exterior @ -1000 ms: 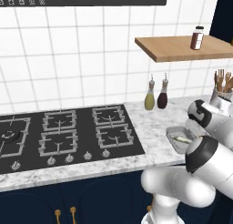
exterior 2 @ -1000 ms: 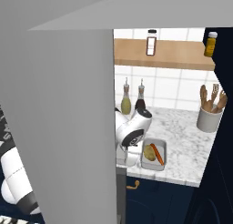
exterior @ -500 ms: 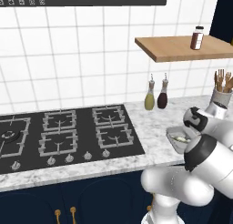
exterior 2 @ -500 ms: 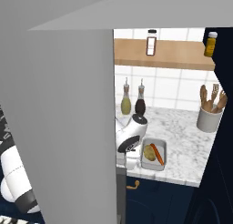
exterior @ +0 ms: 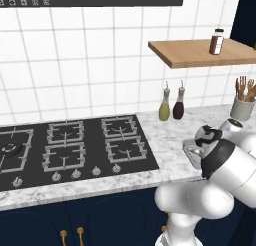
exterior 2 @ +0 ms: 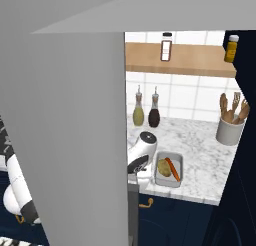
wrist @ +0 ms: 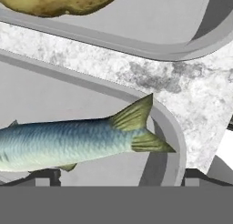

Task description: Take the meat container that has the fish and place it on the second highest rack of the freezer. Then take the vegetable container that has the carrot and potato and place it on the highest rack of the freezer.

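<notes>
Arm had dropped lower over the past second, gripper (wrist: pixel 120 175) now low over meat container (wrist: pixel 170 127), fish (wrist: pixel 77 139) at lower left of hand view. Jaws spread wide astride container rim, holding nothing. Grasp looked imminent.

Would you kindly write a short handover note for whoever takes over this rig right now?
Gripper: low over the fish container, fingertips at its near rim; it is open, holding nothing.
Fish lies in that container, which sits on the marble counter.
Vegetable container with carrot and potato sits right beside it on the counter, apart from it.
Done: nothing placed yet; both containers are on the counter.
Left: lift the fish container to the freezer's second highest rack, then the vegetable container to the highest rack.
</notes>
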### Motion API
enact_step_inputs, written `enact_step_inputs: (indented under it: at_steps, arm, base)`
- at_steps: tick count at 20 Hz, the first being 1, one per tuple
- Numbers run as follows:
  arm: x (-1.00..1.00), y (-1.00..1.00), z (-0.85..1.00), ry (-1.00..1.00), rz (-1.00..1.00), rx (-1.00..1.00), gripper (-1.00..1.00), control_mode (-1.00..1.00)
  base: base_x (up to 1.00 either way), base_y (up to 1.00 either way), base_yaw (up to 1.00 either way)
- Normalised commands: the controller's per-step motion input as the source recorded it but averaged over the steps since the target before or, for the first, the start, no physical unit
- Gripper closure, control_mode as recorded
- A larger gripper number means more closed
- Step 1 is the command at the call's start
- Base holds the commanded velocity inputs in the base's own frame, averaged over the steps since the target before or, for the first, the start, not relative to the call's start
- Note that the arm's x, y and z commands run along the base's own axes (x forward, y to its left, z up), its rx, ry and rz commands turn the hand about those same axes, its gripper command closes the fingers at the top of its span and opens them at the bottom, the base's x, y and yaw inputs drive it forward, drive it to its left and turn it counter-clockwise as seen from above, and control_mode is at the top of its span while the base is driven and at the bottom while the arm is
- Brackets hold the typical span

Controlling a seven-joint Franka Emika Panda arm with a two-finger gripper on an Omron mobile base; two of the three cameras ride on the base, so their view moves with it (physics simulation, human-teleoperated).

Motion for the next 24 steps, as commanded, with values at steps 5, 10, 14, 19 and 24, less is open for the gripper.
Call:
enact_step_inputs:
  at_steps: [5,10,14,19,24]
  arm:
    - [0.02,0.10,-0.33,0.00,0.00,-0.02,-1.00,-1.00]
    - [0.05,0.26,-0.47,0.07,0.00,-0.04,-1.00,-1.00]
    - [0.15,0.35,-0.66,0.15,0.00,-0.04,-1.00,-1.00]
    - [0.00,0.36,-0.67,0.02,0.00,-0.02,1.00,-1.00]
    - [0.00,0.43,-0.26,-0.02,0.00,0.00,1.00,-1.00]
  base:
    - [0.00,0.00,0.00]
    - [0.00,0.00,0.00]
    - [0.00,0.00,0.00]
    - [0.00,0.00,0.00]
    - [0.00,0.00,0.00]
